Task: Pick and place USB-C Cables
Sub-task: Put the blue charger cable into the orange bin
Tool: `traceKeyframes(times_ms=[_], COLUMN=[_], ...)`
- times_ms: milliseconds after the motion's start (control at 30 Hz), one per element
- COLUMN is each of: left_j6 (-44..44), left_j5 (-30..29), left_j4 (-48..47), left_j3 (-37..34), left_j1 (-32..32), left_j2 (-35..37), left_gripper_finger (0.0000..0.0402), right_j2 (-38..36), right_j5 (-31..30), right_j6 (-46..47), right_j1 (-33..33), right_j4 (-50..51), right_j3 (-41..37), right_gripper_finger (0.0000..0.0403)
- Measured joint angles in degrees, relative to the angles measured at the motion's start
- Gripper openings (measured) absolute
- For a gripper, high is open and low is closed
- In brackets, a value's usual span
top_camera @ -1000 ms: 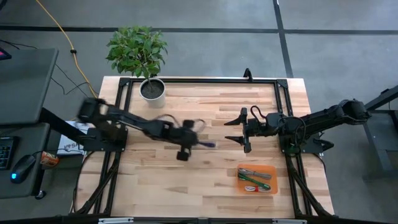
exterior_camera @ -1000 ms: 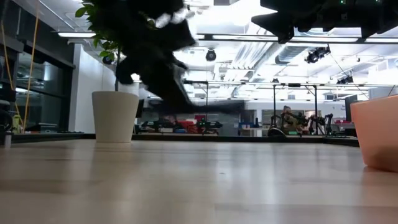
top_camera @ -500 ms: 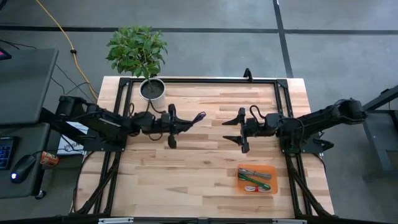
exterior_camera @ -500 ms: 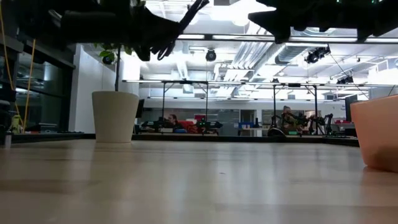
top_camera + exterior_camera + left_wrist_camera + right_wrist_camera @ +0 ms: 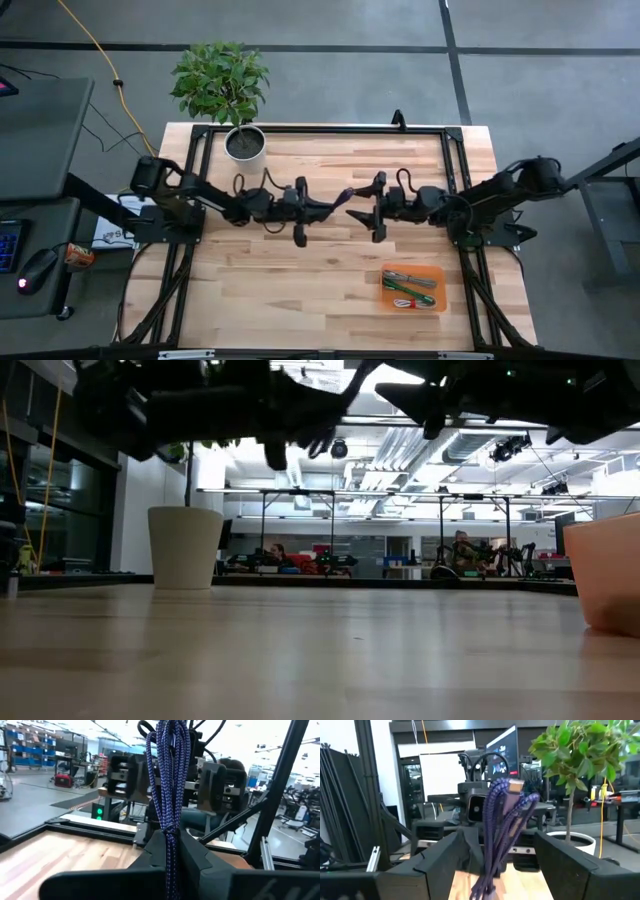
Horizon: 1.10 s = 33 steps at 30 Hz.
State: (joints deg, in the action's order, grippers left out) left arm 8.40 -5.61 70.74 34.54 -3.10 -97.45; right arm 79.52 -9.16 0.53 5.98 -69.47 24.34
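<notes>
My left gripper is over the middle of the table, shut on the dark blue USB-C cable bundle. The bundle sticks out toward my right gripper, which faces it, open. In the right wrist view the bundle stands between the two spread fingers without touching them. The green, silvery grey and white-with-red cables lie in the orange tray near the table's near right corner. My left gripper pinches the blue bundle between its two fingers at one end, coming level from the table's left. The rest of the bundle reaches past the fingertips toward the right, lifted clear of the table, its plug end free.
A potted plant in a white pot stands at the table's far left, also showing in the low view. The orange tray's wall rises at the right of the low view. A black frame runs round the table.
My left arm has carried the blue bundle up from low over the table's middle, swung toward the far left, then come back right toward my right gripper. My right gripper has moved left to meet it, and the bundle now stands between its open fingers.
</notes>
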Motion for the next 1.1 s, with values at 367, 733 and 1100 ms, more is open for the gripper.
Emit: traceKeyframes(times_ms=[367,733,1100], left_j6=[-1.5,-2.6,-4.8], left_j5=[-0.2,-1.5,-2.8], left_j4=[-0.3,-0.4,-3.4], left_j3=[4.9,4.9,4.9], left_j1=[2.9,3.5,3.4], left_j2=[-3.3,-3.1,-3.0], left_gripper_finger=[0.0000,0.0002,0.0075], right_j2=[4.5,4.4,4.4], right_j5=[3.3,0.6,0.6], right_j6=[1.6,3.5,3.6], right_j1=[0.0,0.0,0.1], right_j4=[4.4,4.6,5.9], right_j3=[6.5,6.7,6.7], right_gripper_finger=[0.0249,0.0203,0.0029])
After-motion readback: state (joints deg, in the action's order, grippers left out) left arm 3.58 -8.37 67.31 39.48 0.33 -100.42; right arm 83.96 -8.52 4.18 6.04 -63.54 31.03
